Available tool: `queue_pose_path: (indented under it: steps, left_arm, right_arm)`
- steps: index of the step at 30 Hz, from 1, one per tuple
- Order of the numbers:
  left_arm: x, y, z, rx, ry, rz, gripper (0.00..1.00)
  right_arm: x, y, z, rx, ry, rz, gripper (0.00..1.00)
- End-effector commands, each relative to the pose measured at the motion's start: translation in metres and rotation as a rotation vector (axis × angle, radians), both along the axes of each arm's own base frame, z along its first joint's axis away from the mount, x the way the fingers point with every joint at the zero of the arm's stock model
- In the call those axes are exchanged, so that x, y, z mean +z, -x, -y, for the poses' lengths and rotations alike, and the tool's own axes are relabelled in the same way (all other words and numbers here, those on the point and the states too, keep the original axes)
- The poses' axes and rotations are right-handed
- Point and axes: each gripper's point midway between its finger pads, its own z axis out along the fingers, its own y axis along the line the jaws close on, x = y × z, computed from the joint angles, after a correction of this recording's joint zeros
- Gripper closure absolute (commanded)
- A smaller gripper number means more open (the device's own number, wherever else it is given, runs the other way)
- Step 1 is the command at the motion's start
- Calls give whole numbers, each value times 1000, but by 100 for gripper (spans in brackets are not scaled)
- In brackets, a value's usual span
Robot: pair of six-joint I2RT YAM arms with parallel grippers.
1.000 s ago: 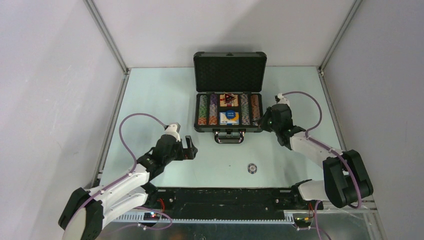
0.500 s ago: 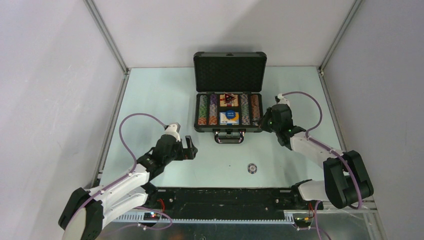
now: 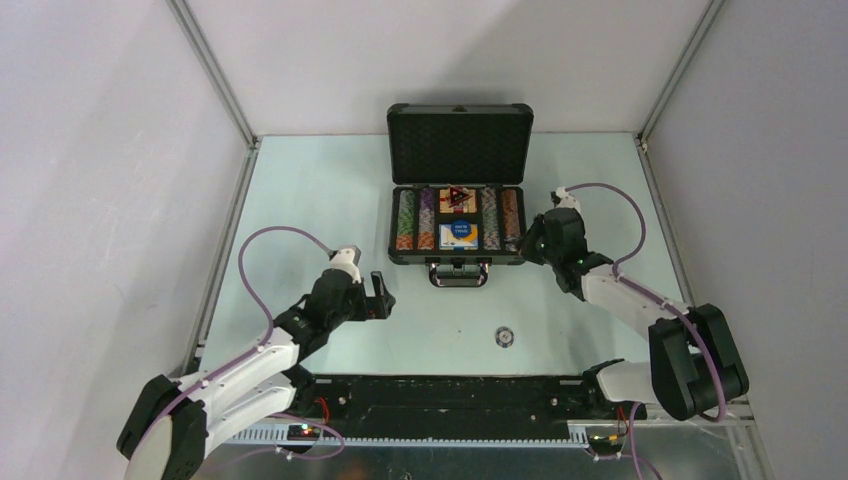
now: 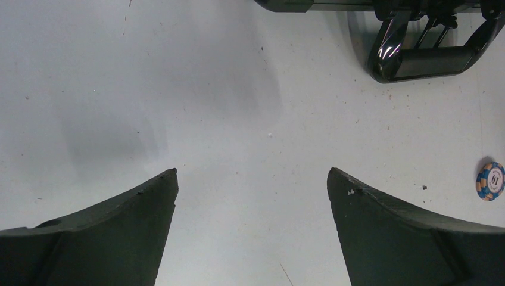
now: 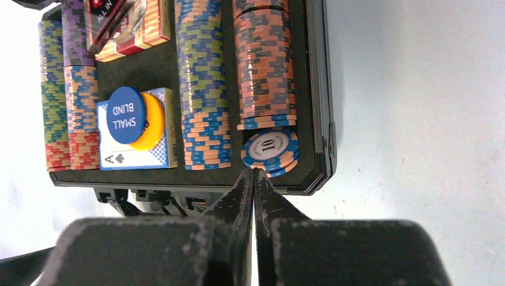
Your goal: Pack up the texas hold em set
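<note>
Crosswise, open briefcase [image 3: 459,145], handle [image 3: 458,275] nearward.

"SMALL BLIND" stands on the blue button [image 5: 126,115] at centre left, "ALL IN" on the dark marker [image 5: 104,15] at upper left, "10" on the flat chip [image 5: 271,149] and on the loose chip [image 4: 491,181]

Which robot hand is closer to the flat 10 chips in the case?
Right. The right gripper, shut, sits just beside those 10 chips. The left gripper hangs open over the table, outside the case, off its near left corner.
</note>
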Motion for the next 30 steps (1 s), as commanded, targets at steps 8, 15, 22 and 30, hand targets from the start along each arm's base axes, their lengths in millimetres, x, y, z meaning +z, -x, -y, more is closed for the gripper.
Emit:
queue_pose_path:
  steps: [8,15,22,30]
  left_arm:
    - [25,-17,6,-4,23,82,0]
    - [24,-17,6,-3,22,79,0]
    - [25,-17,6,-4,23,80,0]
    - [24,-17,6,-4,22,79,0]
  right_arm:
    - [30,1,1,-29,-42,55,86]
    - [25,6,0,-37,-59,31,84]
    - [21,7,-2,-35,-76,13,78]
    - [17,8,-4,-27,-84,-4,80]
